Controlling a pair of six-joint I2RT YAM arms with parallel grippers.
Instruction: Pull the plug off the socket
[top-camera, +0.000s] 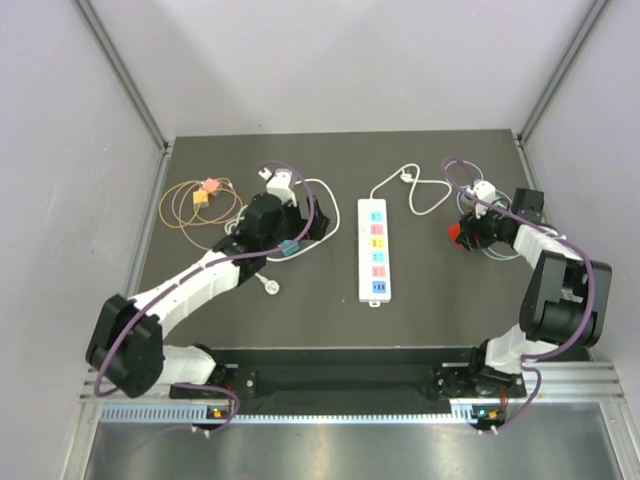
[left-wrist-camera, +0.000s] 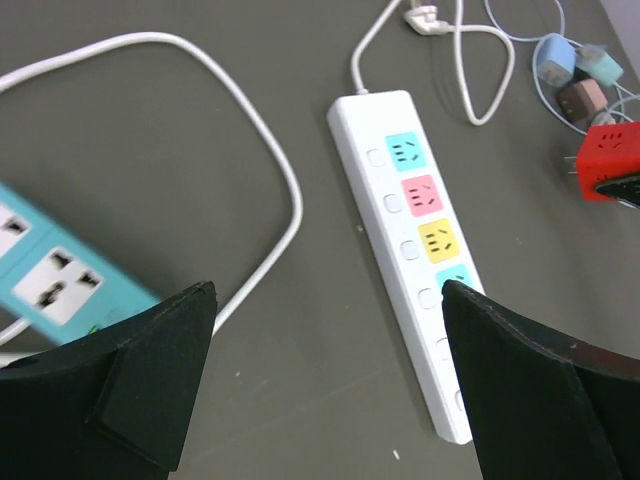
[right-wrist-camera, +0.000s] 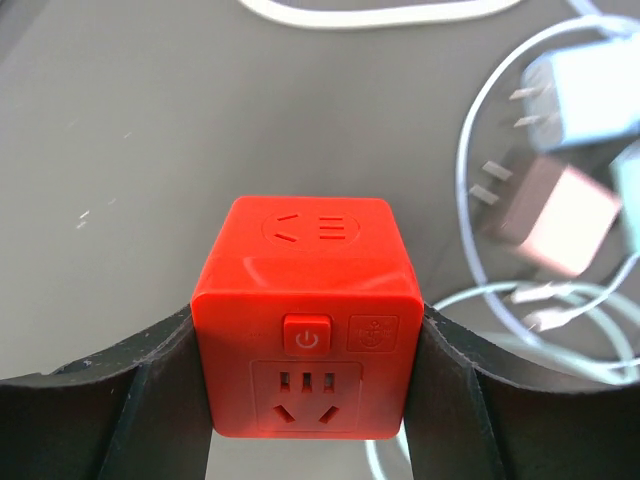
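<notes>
The socket (top-camera: 375, 250) is a long white power strip with pastel outlets (left-wrist-camera: 400, 210), lying in the middle of the dark mat with its white cord curling off the far end. No plug sits in the outlets that show. My right gripper (top-camera: 465, 232) is to the right of the strip, shut (right-wrist-camera: 307, 320) on a red cube plug (right-wrist-camera: 305, 310). The cube's prongs point toward the strip in the left wrist view (left-wrist-camera: 610, 158). My left gripper (top-camera: 305, 238) hangs open (left-wrist-camera: 328, 300) over a loop of white cord, left of the white strip's far half, with nothing between its fingers.
A teal power strip (left-wrist-camera: 50, 275) and its white cord (left-wrist-camera: 250, 150) lie under my left arm. Blue and pink chargers (right-wrist-camera: 560, 215) with thin cables sit right beside the red cube. Small orange and pink adapters on a yellow cable (top-camera: 205, 192) lie at the far left.
</notes>
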